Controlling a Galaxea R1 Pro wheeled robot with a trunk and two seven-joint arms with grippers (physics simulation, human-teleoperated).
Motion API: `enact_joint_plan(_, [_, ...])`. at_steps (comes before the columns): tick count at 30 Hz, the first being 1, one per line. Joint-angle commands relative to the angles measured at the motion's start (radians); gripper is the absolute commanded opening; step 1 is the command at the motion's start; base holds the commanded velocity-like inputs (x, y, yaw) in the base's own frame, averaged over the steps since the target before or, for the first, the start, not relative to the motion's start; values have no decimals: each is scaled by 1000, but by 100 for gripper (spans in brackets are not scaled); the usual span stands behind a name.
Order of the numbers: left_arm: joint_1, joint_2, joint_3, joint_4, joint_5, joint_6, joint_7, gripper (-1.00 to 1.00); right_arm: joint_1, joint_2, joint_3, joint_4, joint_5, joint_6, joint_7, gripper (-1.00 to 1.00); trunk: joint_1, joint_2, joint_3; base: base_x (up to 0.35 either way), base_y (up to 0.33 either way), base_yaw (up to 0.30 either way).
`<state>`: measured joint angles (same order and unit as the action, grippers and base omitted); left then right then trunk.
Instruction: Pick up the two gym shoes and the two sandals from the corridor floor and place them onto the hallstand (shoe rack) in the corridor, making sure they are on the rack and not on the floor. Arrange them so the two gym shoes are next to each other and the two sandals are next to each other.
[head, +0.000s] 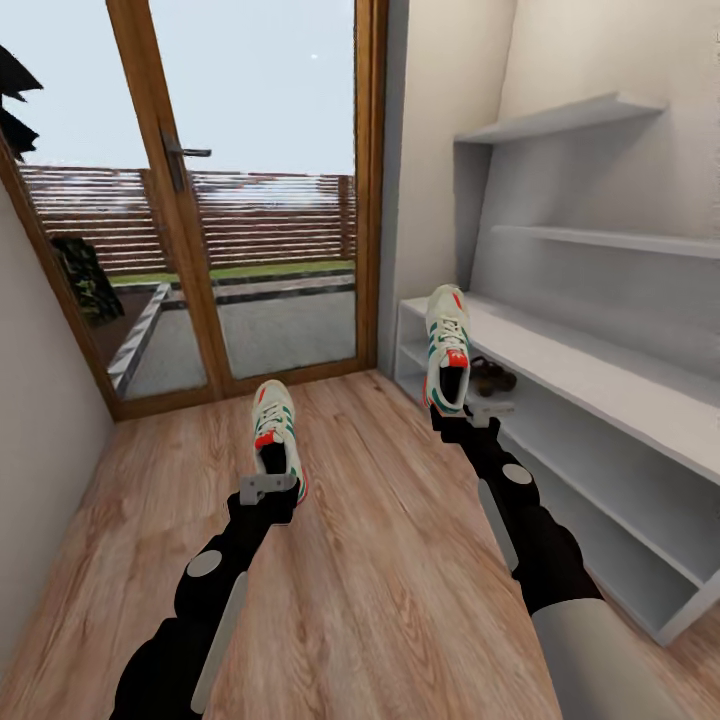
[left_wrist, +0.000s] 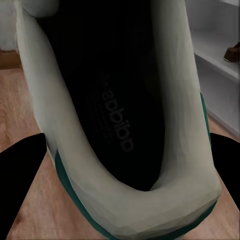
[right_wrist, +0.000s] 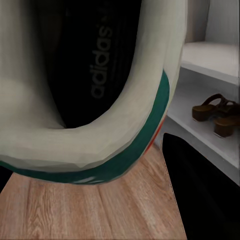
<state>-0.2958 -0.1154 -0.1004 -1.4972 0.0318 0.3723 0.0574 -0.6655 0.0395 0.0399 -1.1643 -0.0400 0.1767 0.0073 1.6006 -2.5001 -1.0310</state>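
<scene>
White gym shoes, one per arm, both off the corridor floor (head: 330, 560). Left gripper (head: 268, 487) is clamped on the heel of the left gym shoe (head: 276, 432), toe pointing away toward the glass door (head: 250, 190). Shoe hangs over open wood planks, well apart from the rack. Left wrist view looks straight into its dark inside (left_wrist: 107, 100), heel rim between the black fingers (left_wrist: 20, 185).

Right gripper (head: 478, 410) is closed on the heel of the right gym shoe (head: 447, 345), toe up and forward. That shoe sits in front of the far end of the hallstand (head: 600, 380), around the level of its flat top; can't tell if it touches the unit. Right wrist view shows the heel collar with green stripe (right_wrist: 150, 120) close up.

Both sandals (head: 492, 377) lie side by side on the rack's inner shelf, near the door end; also seen in the right wrist view (right_wrist: 220, 112). Two staggered wall shelves (head: 570, 120) above.
</scene>
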Motion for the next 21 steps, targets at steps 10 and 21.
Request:
enact_joint_plan(10, [0,0,-2,-2,2,4,7,-100,-1,0,0,-1,-5,6,0,-100,0,0,4,282,238,-239])
enact_joint_plan(21, [0,0,-2,-2,3,3,7,-100,-1,0,0,-1,-5,6,0,-100,0,0,10,52,34,-239])
